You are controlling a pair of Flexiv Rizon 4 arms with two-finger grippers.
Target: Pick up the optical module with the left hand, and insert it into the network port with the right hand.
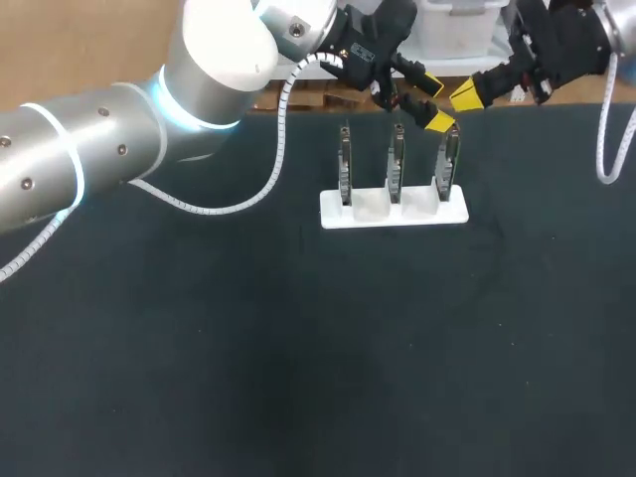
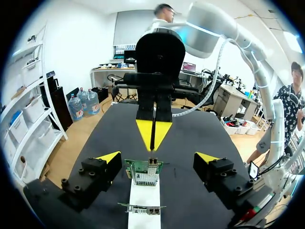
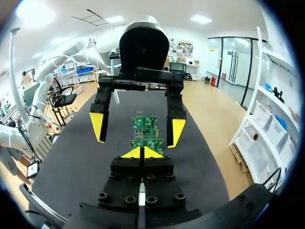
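Three upright green network cards stand in a white holder [image 1: 393, 212] at the back of the black table. My left gripper [image 1: 434, 101] hovers open over the rightmost card [image 1: 449, 159]. In the left wrist view its fingers [image 2: 108, 157] straddle that card [image 2: 144, 172] without touching it. My right gripper [image 1: 465, 96] faces it, shut, and its joined yellow tips [image 2: 152, 133] point down at the metal port [image 2: 152, 162] on the card's top edge. From the right wrist view, the right gripper [image 3: 141, 152] sits just before the cards [image 3: 146, 123]. I cannot pick out the optical module.
The holder [image 2: 143, 198] runs back under the left gripper toward a second card [image 2: 142, 208] seen edge-on. Black mat [image 1: 298, 358] covers the table in front of the holder. My left arm [image 1: 119, 139] crosses the back left of the table.
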